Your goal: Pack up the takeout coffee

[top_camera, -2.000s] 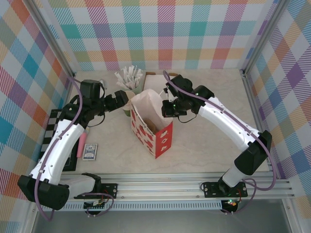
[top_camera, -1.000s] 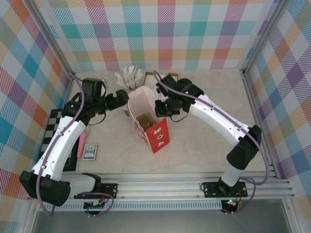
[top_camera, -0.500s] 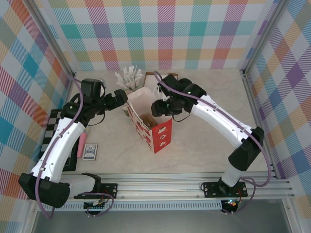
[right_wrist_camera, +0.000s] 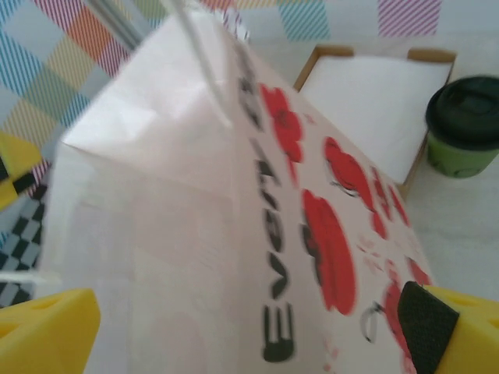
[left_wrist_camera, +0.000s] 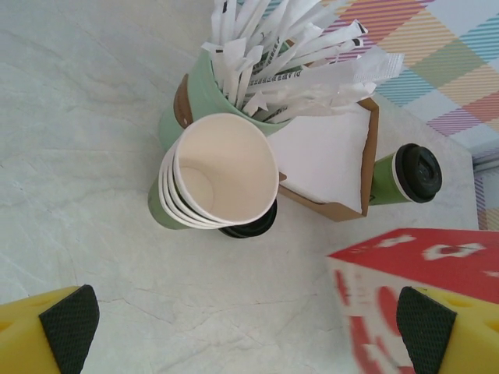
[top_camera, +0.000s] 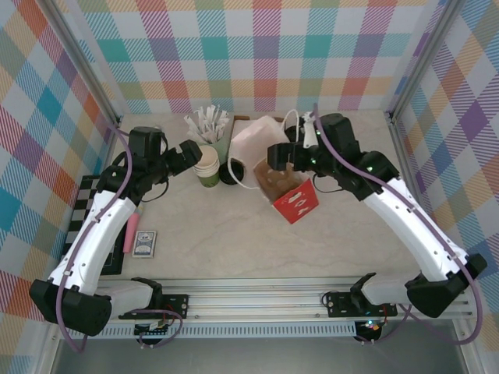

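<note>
The takeout coffee (left_wrist_camera: 405, 175), a green cup with a black lid (right_wrist_camera: 465, 128), stands upright beside the brown napkin box (left_wrist_camera: 327, 167). A red-and-white paper bag (top_camera: 292, 199) leans tilted at mid-table with its mouth up. My right gripper (top_camera: 281, 154) is open at the bag's far rim. In the right wrist view its jaws (right_wrist_camera: 245, 331) stand wide on either side of the blurred bag wall (right_wrist_camera: 234, 234). My left gripper (left_wrist_camera: 248, 327) is open over bare table, just short of the stack of cream cups (left_wrist_camera: 218, 175).
A pale-green cup of white packets (left_wrist_camera: 257, 86) stands behind the cream cups (top_camera: 207, 164), and a loose black lid (top_camera: 230, 173) lies next to them. At the left are a checkered tray (top_camera: 86, 195), a pink item (top_camera: 134, 230) and a card deck (top_camera: 144, 243).
My right gripper has opened and swung right. The bag has shifted right with it and now tilts. The left arm has stayed put.
</note>
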You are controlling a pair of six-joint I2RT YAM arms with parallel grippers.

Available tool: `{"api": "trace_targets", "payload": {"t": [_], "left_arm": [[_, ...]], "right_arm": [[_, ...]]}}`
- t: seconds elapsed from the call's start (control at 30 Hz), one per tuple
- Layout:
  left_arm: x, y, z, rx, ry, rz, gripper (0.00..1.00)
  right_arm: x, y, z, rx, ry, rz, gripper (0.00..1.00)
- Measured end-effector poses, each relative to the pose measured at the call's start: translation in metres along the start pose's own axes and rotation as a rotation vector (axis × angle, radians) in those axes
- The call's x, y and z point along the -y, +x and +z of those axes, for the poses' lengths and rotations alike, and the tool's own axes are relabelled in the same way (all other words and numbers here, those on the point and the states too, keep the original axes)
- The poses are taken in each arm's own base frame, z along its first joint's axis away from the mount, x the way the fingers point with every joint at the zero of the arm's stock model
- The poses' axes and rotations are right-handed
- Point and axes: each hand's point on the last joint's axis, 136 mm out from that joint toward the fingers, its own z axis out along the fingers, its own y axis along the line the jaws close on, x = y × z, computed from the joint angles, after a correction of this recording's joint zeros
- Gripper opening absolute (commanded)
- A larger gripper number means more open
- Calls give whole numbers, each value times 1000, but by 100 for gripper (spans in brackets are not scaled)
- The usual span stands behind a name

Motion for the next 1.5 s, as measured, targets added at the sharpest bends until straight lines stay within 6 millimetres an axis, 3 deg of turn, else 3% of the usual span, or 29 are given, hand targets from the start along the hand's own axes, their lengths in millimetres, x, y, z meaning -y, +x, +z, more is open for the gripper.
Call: {"api": "trace_targets", "payload": {"t": [0.07,0.2,0.33,0.43,0.67,0.93,1.17,1.23,1.3,1.37,1.5], "left_arm": [[2,1,0,-6,11,-2,100],[9,1,3,-15,43,-4,100],[9,5,10,-40,46,-6,100],[10,6,13,-50,48,-6,100],[11,7,12,-56,58,22,100],[9,3,3,-23,46,83,100],[27,6,0,-43,142,199,96],[35,7,7,-77,168,273,96],[41,7,16,-106,188,339,96],[47,8,25,-139,209,399,94],[59,10,40,-202,254,492,92]], "right_arm": [[1,-5,-1,14,-14,1,88],[1,4,18,-42,-26,-7,50],[5,17,37,-116,-39,4,35],[-3,21,40,-147,-96,7,33],[-30,33,49,-210,-266,33,35],[-12,84,94,-360,-205,141,40],[-15,91,99,-385,-201,123,49],[-15,91,98,-389,-201,113,55],[-15,90,97,-392,-196,103,73],[-11,87,96,-385,-169,94,83],[2,86,93,-384,-84,82,94]]}}
